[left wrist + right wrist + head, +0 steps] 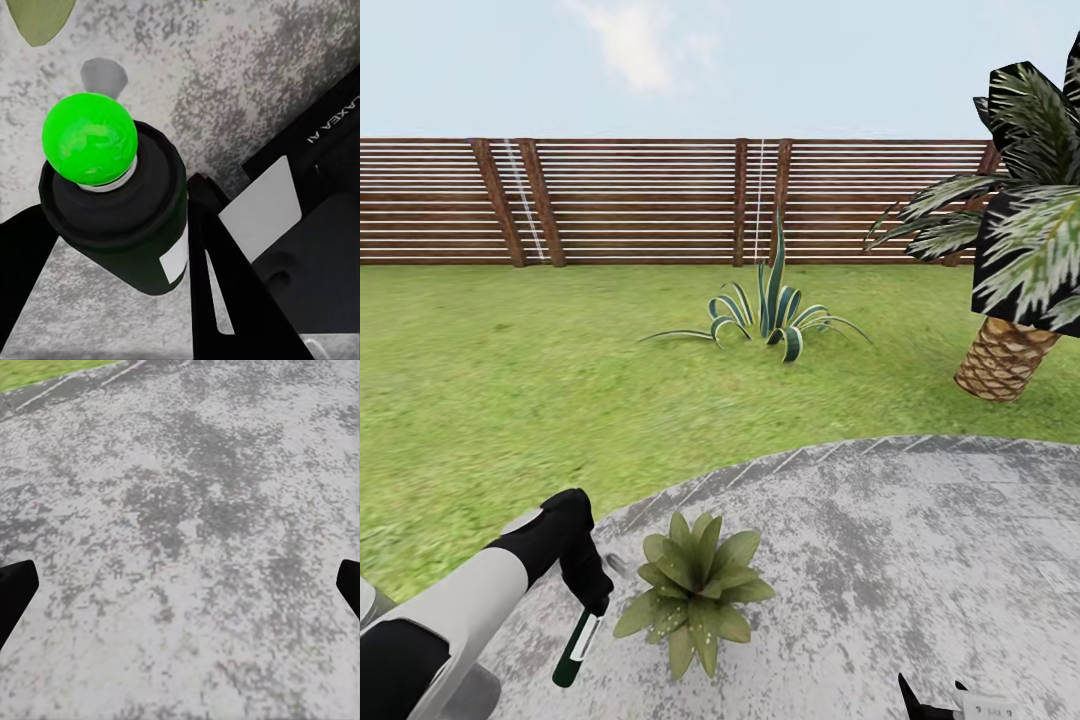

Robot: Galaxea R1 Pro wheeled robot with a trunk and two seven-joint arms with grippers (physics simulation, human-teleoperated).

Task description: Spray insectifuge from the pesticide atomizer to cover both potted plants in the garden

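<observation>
My left gripper [596,598] is shut on the pesticide atomizer [578,648], a slim dark green bottle with a white stripe that hangs tilted, its free end toward the patio. In the left wrist view the atomizer [124,225] sits between my black fingers [221,285], with a bright green ball [90,139] at its tip. One potted plant [695,590], a low rosette of broad green leaves, stands on the patio just right of the bottle. Small pale spots of insectifuge can be made out on its front leaves. My right gripper [935,705] is open above bare paving [180,547].
The round grey patio [900,560] spreads to the right, and its curved edge meets the lawn [510,400]. A striped agave [770,315] grows mid-lawn. A palm [1010,350] stands at the right, and a slatted wooden fence [660,200] closes the back.
</observation>
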